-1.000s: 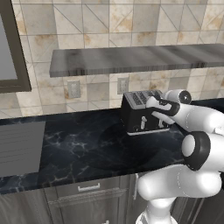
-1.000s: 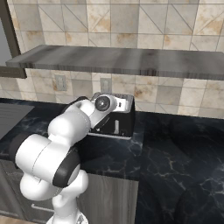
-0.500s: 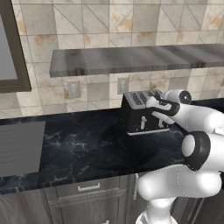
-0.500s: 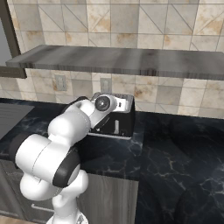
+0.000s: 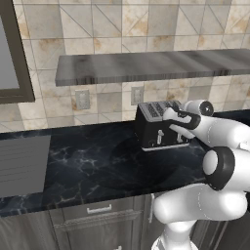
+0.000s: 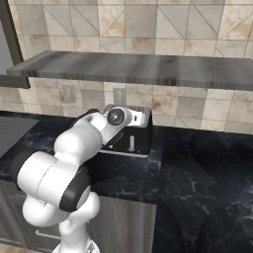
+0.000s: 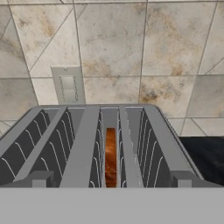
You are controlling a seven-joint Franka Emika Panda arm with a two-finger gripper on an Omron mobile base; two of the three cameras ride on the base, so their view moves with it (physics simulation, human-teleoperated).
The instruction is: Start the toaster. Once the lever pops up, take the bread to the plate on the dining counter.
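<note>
A black toaster (image 5: 158,129) stands on the wall countertop (image 5: 93,166) at twelve o'clock from the robot, with the bread (image 7: 110,156) sunk in its middle slot for toasting. The gripper (image 5: 177,128) hovers over the toaster's top, at the slots; whether its jaws are apart cannot be told.

Base views flank the toaster (image 5: 158,126); hand view looks closely down.
</note>
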